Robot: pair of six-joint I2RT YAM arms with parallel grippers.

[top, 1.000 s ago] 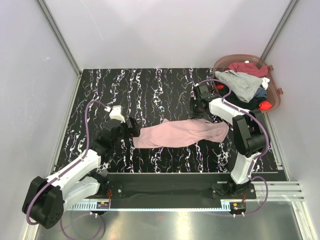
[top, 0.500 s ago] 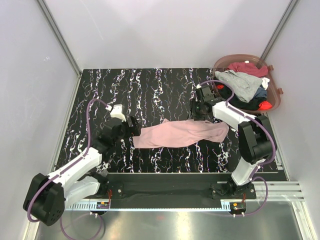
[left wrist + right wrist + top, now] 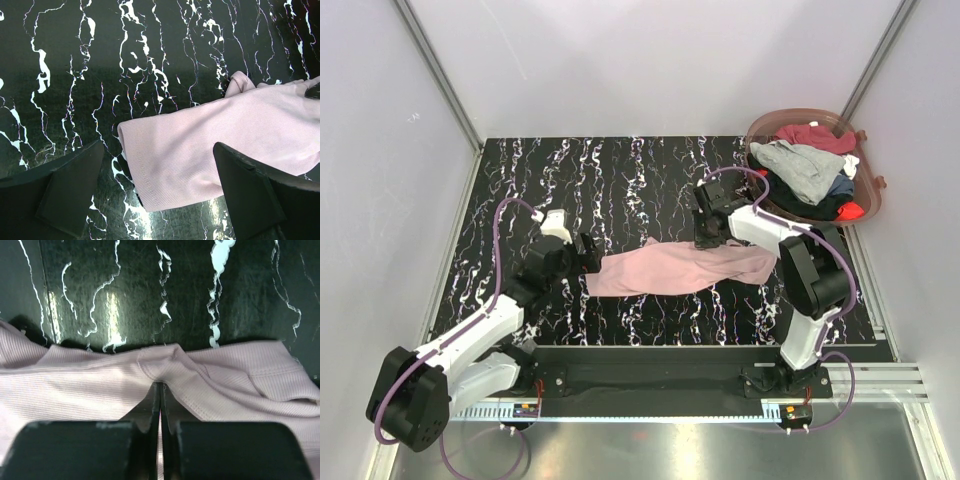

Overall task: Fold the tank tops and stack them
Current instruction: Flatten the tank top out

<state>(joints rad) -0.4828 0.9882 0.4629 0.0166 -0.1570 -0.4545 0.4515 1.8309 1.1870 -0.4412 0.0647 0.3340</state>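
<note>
A dusty pink tank top (image 3: 670,268) lies crumpled lengthwise across the middle of the black marbled table. My right gripper (image 3: 706,237) sits at its far edge, shut on a pinched fold of the pink cloth (image 3: 165,362); in the right wrist view the right gripper (image 3: 160,387) has its jaws pressed together with cloth bunched at the tips. My left gripper (image 3: 588,255) hovers at the top's left end, open. In the left wrist view the left gripper (image 3: 156,150) straddles the corner of the pink top (image 3: 215,145) without touching it. Grey (image 3: 805,165), maroon (image 3: 815,135) and black (image 3: 820,208) tank tops lie heaped in the basket.
The round brownish translucent basket (image 3: 872,185) stands at the back right corner, with a bit of red cloth (image 3: 851,211) at its near side. Grey walls close in the table on the left, back and right. The arm bases sit along the near edge.
My right gripper moved down onto the pink top's far edge and closed on a fold of it. The left arm has hardly moved and stays open.
</note>
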